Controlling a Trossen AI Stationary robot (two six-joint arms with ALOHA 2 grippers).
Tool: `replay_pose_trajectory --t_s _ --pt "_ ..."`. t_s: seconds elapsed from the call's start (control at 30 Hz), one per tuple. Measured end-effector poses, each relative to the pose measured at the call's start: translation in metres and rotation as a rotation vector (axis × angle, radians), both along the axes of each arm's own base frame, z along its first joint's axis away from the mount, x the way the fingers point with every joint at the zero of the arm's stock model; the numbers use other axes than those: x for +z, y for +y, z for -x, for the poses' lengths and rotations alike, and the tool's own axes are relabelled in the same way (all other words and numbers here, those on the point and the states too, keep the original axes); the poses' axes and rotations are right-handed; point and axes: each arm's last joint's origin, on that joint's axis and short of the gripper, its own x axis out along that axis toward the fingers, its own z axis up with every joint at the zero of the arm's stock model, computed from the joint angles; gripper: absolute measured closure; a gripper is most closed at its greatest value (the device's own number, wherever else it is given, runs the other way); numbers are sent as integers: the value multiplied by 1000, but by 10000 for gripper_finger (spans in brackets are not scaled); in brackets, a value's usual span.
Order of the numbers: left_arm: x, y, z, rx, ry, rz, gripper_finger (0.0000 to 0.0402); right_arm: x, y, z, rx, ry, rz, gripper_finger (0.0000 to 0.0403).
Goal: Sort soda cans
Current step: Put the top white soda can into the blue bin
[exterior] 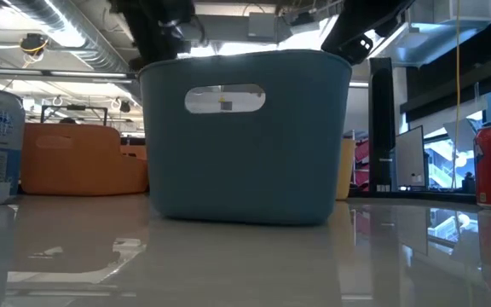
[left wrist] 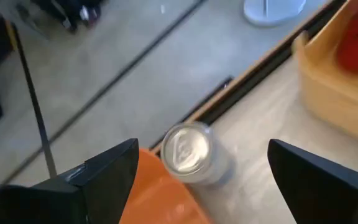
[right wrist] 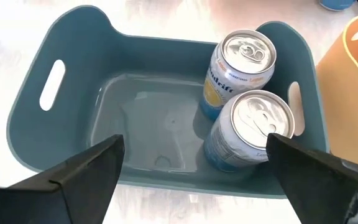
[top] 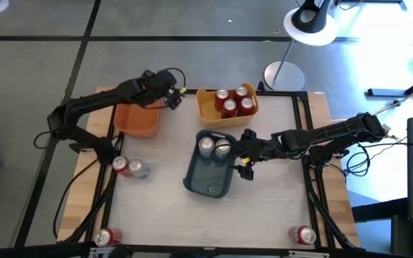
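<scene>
My left gripper (top: 173, 95) hangs open over the far edge of the table, between the orange bin (top: 136, 118) and the yellow bin (top: 226, 107). In its wrist view, a silver soda can (left wrist: 188, 152) stands upright on the table beside the orange bin's corner (left wrist: 160, 193). The can lies between the fingers but apart from them. My right gripper (top: 244, 154) is open above the right side of the blue-grey bin (right wrist: 73, 74), which holds two silver cans (right wrist: 241, 62) (right wrist: 253, 127). Several red cans (top: 234, 100) stand in the yellow bin.
A red can (top: 120, 165) and a silver can (top: 139, 170) stand together at the table's left. Two more red cans (top: 106, 236) (top: 304, 234) stand at the near corners. Bare tabletop lies in front of the blue-grey bin. A white lamp base (top: 284, 74) stands beyond the far edge.
</scene>
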Motion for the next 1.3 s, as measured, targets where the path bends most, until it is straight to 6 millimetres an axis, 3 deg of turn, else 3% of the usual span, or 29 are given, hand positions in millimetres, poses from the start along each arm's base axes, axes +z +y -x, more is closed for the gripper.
replay_pose_trajectory --t_s 0.3,0.47,0.9,1.3 --pt "-34 60 22 57 -61 270 57 1 0 -1 -7 -9 5 13" --pt "-54 79 23 103 -38 316 57 4 0 -4 -18 -56 8 13" --pt "-61 90 13 36 -117 317 57 4 0 -3 -18 -55 8 13" --pt "-93 94 4 26 -26 414 59 4 0 -3 -19 -55 7 13"
